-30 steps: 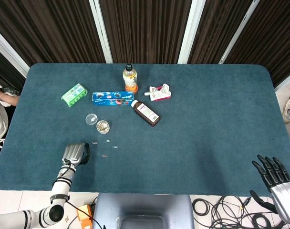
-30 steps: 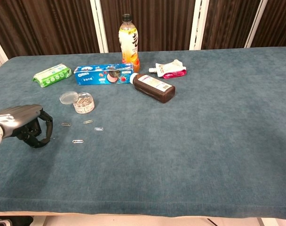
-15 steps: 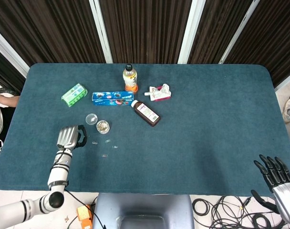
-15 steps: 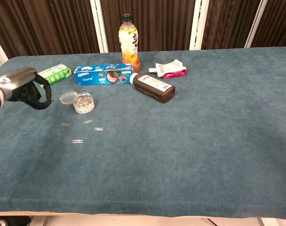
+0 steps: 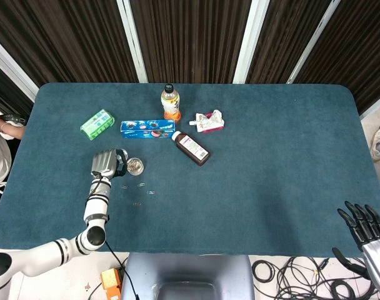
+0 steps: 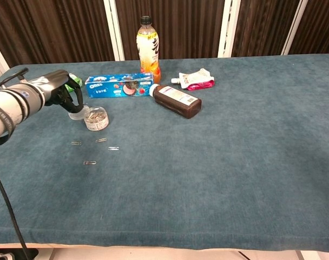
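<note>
Left robot hand (image 5: 105,164) curled; right robot hand (image 5: 367,230) spread.

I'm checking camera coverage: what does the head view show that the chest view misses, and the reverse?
Only the head view shows the right hand, fingers spread off the table's near right corner, and the green packet in full. Only the chest view shows the orange bottle side-on, standing upright. Both show the left hand by the small clear jar, loose paper clips, the blue cookie box, the lying brown bottle and the pink pouch.

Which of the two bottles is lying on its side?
The brown bottle, which lies flat on the table with its white cap toward the Oreo box. The orange bottle behind it stands upright.
</note>
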Action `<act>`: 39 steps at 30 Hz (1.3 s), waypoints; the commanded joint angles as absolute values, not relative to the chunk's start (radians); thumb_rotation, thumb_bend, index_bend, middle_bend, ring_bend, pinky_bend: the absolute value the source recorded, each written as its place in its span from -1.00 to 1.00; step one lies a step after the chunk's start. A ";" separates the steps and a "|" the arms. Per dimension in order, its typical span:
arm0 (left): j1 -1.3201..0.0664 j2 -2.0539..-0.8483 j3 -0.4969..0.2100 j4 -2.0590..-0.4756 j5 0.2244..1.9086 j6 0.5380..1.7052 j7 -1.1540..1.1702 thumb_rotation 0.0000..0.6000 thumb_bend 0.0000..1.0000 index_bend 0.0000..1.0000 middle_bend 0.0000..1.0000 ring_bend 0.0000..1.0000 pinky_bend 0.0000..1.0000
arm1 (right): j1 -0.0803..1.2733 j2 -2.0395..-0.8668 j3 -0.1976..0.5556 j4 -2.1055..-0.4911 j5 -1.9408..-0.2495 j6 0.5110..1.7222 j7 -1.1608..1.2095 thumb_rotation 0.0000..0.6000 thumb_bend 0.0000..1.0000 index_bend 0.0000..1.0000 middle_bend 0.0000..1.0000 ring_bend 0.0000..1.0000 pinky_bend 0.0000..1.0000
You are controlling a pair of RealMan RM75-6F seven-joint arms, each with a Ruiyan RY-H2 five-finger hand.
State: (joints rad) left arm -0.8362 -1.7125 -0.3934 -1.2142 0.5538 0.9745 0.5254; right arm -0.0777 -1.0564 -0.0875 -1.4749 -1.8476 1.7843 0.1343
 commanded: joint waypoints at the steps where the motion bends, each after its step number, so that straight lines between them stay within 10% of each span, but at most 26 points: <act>1: -0.856 -1.733 -0.395 -1.183 0.535 0.965 0.537 1.00 0.21 0.41 1.00 1.00 1.00 | -0.080 -1.056 -0.088 -1.473 -1.848 1.787 0.138 1.00 -0.64 -1.00 -1.00 -1.00 -1.00; 27: -0.899 -1.784 -0.394 -1.107 0.482 0.923 0.536 1.00 -0.18 -0.23 1.00 1.00 1.00 | -0.089 -1.054 -0.088 -1.462 -1.850 1.805 0.157 1.00 -0.64 -1.00 -1.00 -1.00 -1.00; 39: -0.803 -1.681 -0.332 -1.395 0.670 1.076 0.462 1.00 -0.23 -0.20 1.00 1.00 1.00 | -0.088 -1.055 -0.089 -1.463 -1.855 1.802 0.149 1.00 -0.64 -1.00 -1.00 -1.00 -1.00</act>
State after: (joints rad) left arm -0.8435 -1.7233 -0.3629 -1.3005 0.6143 1.0312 0.4851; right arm -0.0878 -1.0547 -0.0889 -1.4626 -1.8541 1.8010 0.1497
